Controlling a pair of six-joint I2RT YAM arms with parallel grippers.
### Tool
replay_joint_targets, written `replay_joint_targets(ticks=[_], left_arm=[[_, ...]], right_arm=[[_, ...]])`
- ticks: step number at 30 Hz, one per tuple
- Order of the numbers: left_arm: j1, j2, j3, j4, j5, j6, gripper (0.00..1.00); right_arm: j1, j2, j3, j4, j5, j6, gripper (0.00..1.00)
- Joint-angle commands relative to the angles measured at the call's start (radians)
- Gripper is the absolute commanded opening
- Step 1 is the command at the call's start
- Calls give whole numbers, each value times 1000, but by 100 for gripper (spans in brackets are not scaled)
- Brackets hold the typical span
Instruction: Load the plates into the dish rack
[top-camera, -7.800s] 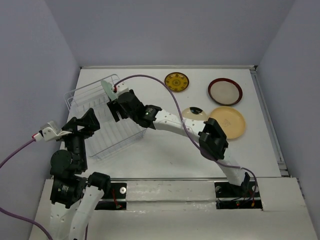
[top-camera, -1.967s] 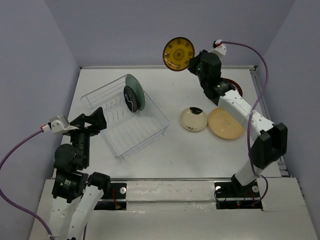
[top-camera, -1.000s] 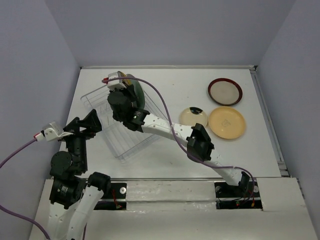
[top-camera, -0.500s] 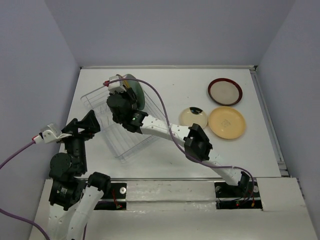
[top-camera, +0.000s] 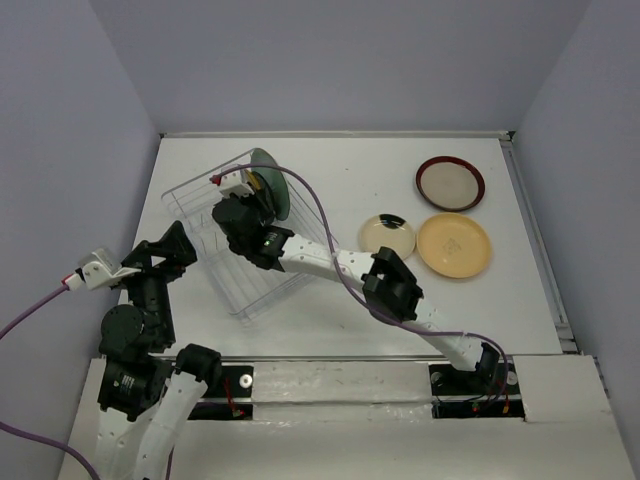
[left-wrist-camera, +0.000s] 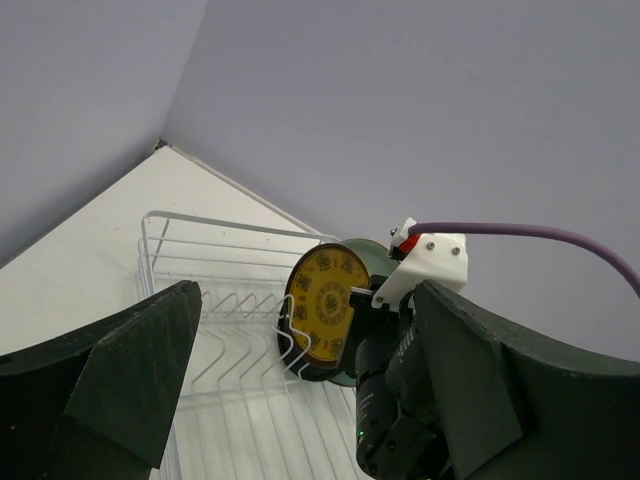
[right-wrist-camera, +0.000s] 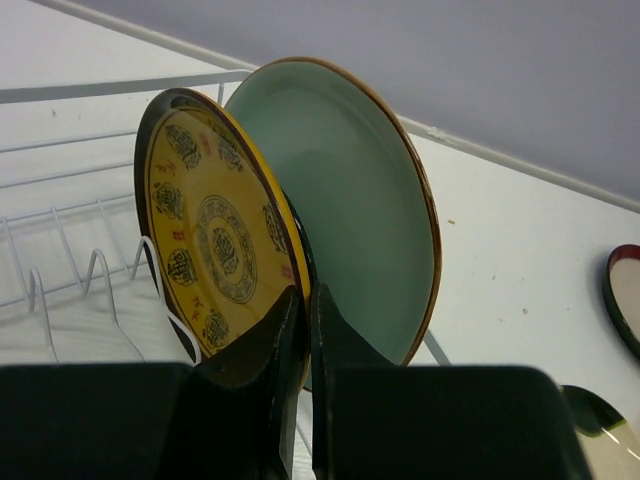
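Note:
The white wire dish rack (top-camera: 262, 290) lies left of centre, turned at an angle. A mint-green plate (top-camera: 272, 182) stands on edge at its far end. My right gripper (top-camera: 252, 194) is shut on the rim of the small yellow patterned plate (right-wrist-camera: 212, 243), holding it upright just in front of the mint-green plate (right-wrist-camera: 352, 205), its lower edge among the rack wires (right-wrist-camera: 70, 150). My left gripper (top-camera: 178, 248) hangs open above the rack's left side, empty; through its fingers (left-wrist-camera: 130, 390) I see the yellow plate (left-wrist-camera: 325, 305).
On the table at the right lie a cream dark-rimmed plate (top-camera: 388, 235), a plain orange-yellow plate (top-camera: 454, 245) and a red-rimmed beige plate (top-camera: 450, 182). The right arm's elbow (top-camera: 390, 290) stretches across the middle. Grey walls close in on three sides.
My right gripper has sunk a little lower with the yellow plate, toward the rack's wires. The left arm has dipped slightly and stays open.

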Motion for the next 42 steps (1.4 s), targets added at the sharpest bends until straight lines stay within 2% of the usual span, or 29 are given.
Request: replay_joint_targets(ticks=[1,2,3,6,8,9,12,15,17,19,20,21,23,24,26,27,31,35,36,41,42], left_arm=[[5,-4,16,42,-17,3,99],[5,-4,14,42,-15,3,99],[5,-3,14,43,-12,3,99],[5,3,13,46,-3,6,99],[5,10,13,51,5,7,99],[5,13,11,51,8,9,99],[5,16,10,53,15,12,99],[5,23,7,54,29,15,99],[3,25,4,57,40,18,99],[2,26,1,68,60,20,99],[2,27,-1,68,67,21,99],[2,28,-3,74,84,23,99],[0,25,-7,77,101,23,99],[0,27,-7,82,115,24,99],[0,33,-9,85,124,26,99],[0,34,-10,86,132,24,99],[0,46,-12,89,144,23,99],[2,59,-13,91,157,23,99],[3,60,-13,92,157,23,99],[5,63,-13,92,156,24,99],[5,63,-13,92,160,24,99]], right_arm=[[5,-27,-17,31,-9,67,7],[5,-28,-20,28,-9,73,7],[5,-30,-21,25,-11,76,20],[5,-68,-26,10,-35,93,51],[5,-114,-47,-16,-87,120,56],[5,-170,-76,-18,-112,157,57],[-6,-269,-122,-171,-259,276,59],[-35,-469,-337,-210,-419,442,59],[-78,-653,-496,-210,-485,511,59],[-136,-835,-843,-210,-563,619,59],[-161,-896,-845,-210,-583,652,59],[-187,-954,-1021,-211,-629,732,59],[-282,-1077,-1199,-210,-681,824,58],[-308,-1198,-1362,-208,-713,862,58],[-374,-1324,-1507,-208,-721,964,57],[-396,-1448,-1628,-208,-732,1023,57],[-500,-1663,-1780,-282,-692,1100,58],[-658,-1736,-1836,-316,-749,1113,59],[-714,-1717,-1842,-308,-811,1117,59],[-730,-1596,-1867,-184,-911,1113,59],[-730,-1579,-1876,-150,-969,1092,58]])
